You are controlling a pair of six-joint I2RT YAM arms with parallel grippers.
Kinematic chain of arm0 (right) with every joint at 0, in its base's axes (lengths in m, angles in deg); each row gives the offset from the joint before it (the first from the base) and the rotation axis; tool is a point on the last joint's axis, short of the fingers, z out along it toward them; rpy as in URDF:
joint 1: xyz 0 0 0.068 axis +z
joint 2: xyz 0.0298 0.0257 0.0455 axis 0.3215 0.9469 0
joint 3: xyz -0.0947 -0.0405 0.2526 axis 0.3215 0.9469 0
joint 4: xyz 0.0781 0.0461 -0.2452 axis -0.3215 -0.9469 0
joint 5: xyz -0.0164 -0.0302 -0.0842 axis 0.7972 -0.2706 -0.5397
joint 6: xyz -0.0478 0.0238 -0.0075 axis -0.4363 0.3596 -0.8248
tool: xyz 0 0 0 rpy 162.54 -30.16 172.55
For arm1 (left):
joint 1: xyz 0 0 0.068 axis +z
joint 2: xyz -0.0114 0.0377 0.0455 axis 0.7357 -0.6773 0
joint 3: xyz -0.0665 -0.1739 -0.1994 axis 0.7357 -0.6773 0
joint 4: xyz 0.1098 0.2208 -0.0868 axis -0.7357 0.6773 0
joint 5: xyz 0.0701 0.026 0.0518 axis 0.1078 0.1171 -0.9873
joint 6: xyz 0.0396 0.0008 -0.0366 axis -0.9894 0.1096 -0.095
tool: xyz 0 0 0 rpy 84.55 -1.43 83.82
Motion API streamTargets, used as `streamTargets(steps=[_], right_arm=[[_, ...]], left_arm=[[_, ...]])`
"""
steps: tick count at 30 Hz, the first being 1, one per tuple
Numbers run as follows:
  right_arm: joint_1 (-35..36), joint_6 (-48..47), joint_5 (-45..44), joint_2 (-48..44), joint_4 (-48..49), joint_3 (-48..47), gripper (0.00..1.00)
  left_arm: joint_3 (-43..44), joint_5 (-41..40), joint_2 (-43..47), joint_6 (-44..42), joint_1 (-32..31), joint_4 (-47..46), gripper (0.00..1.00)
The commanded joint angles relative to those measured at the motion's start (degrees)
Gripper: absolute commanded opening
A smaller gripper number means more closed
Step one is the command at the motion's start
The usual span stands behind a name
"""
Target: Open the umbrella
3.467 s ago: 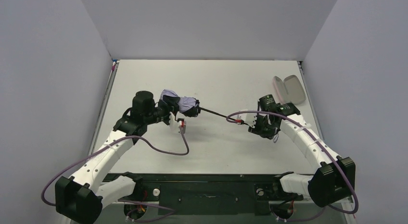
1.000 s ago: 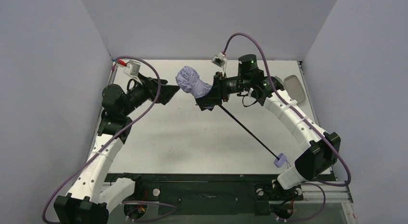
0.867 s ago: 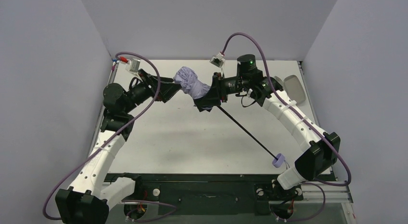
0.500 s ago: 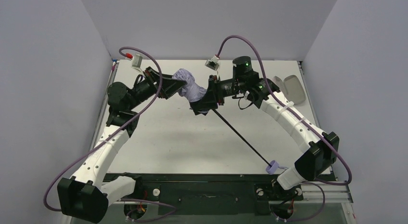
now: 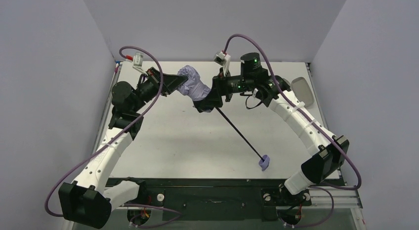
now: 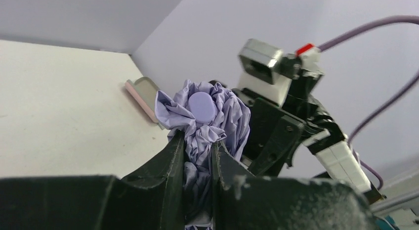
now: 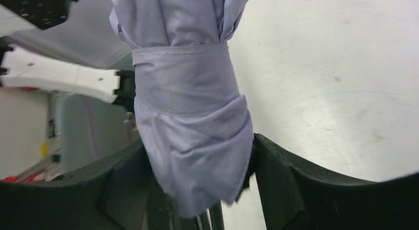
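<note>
Lavender fabric is bunching in mid-air above the far half of the table [image 5: 163,141], where the umbrella [image 5: 194,86] is hanging between the two arms, lifted clear of the surface. The left gripper [image 6: 197,156] is pinching a fold of the canopy near its round lavender tip cap [image 6: 201,106], its fingers drawn narrow with cloth squeezed between them. The right gripper [image 7: 197,165] is straddling the bundled canopy lower down, just below the lavender strap [image 7: 180,74], which is wrapping the folds tightly; its fingers are standing fairly wide on either side of the cloth, and whether they are truly gripping or only cradling it is hard to say from the wrist view. From the bundle the thin black shaft [image 5: 239,135] is slanting down toward the near right of the table, ending in the small lavender handle [image 5: 264,163], which is sitting at or just above the tabletop. A pale oval case [image 5: 301,89] is lying at the far right, well apart.

Judging by its look, the umbrella is handling as a light but awkward thing: the canopy is soft and slippery, so a pinch on cloth alone is likely giving way under a pull, while the shaft is stiff but slender and probably bending if levered sideways. The surer holds are appearing to be the handle and the rigid core under the canopy, and the strap is seeming to need undoing before the ribs are spreading
</note>
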Motion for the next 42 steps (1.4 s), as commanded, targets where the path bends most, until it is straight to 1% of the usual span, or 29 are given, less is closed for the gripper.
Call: streamTargets(steps=[1,2,3,4,5,7,10,13,15,19,24,29,32,34,36,37,38,39,40,41,42], right_arm=[[-0.61,-10.53,-21.02,-1.94,-3.98,-7.13,0.75],[0.31,-12.61,-24.68,-3.05,-4.31,-7.46,0.78],[1.06,-15.84,-32.42,-3.61,-4.18,-7.35,0.81],[2.63,-17.73,-35.61,-4.69,-3.79,-6.98,0.81],[3.45,-21.07,-40.58,-5.18,-3.48,-6.72,0.82],[6.33,-25.29,-47.25,-6.49,-2.42,-5.80,0.83],[11.39,-30.33,-51.14,-8.09,-0.52,-3.63,0.84],[17.10,-36.25,-59.89,-8.10,1.01,-1.95,0.87],[21.52,-37.94,-62.97,-7.19,1.67,-1.58,0.89],[25.28,-40.47,-67.97,-4.32,3.98,-1.22,0.90],[25.79,-43.27,-71.21,-0.24,7.39,-0.48,0.91],[25.25,-47.35,-75.09,3.69,13.16,2.30,0.91],[24.15,-48.39,-76.22,5.31,13.79,2.61,0.91],[23.17,-48.64,-76.44,5.87,14.03,2.93,0.87],[22.12,-48.44,-76.14,5.93,14.06,3.40,0.73],[21.77,-48.15,-75.47,5.84,14.06,3.53,0.61],[21.06,-47.95,-74.98,5.45,13.69,3.69,0.55],[20.66,-47.37,-73.45,5.21,13.44,3.76,0.44],[19.69,-46.94,-72.08,4.61,12.19,3.57,0.38],[19.14,-45.87,-69.23,4.39,11.28,3.35,0.23],[17.92,-45.18,-67.73,3.90,9.66,2.70,0.16]], left_arm=[[5.15,-11.02,1.43,-0.21,1.43,11.02,0.00],[6.32,-12.94,1.23,0.96,1.51,13.05,0.00],[7.00,-16.62,1.00,1.83,1.65,16.92,0.00],[8.41,-18.20,0.28,4.26,1.67,18.90,0.00],[9.28,-20.55,-0.22,5.41,1.62,22.17,0.00],[11.43,-22.85,-1.47,8.49,1.49,26.03,0.00],[14.20,-25.87,-3.03,10.73,1.29,29.96,0.00],[15.34,-27.29,-3.86,12.68,1.25,33.16,0.00],[15.69,-27.71,-4.12,13.57,1.25,33.83,0.00],[15.43,-26.87,-4.51,16.74,1.43,33.93,0.00],[16.00,-25.51,-4.34,18.13,1.60,35.71,0.00],[14.93,-24.15,-4.23,19.68,1.56,35.46,0.00],[14.30,-24.03,-4.06,20.47,1.57,36.13,0.00],[14.16,-23.82,-3.96,20.91,1.67,36.20,0.00],[14.00,-23.58,-3.94,21.12,1.71,36.05,0.00],[13.96,-23.43,-4.00,21.10,1.76,35.94,0.00],[13.71,-23.37,-4.07,21.12,1.90,35.97,0.00],[13.51,-23.09,-4.06,21.23,2.18,35.97,0.00],[13.20,-22.93,-4.13,21.33,2.38,35.94,0.00],[13.08,-22.74,-4.14,21.29,2.67,35.83,0.00],[12.94,-22.71,-4.17,20.88,2.84,35.65,0.09]])
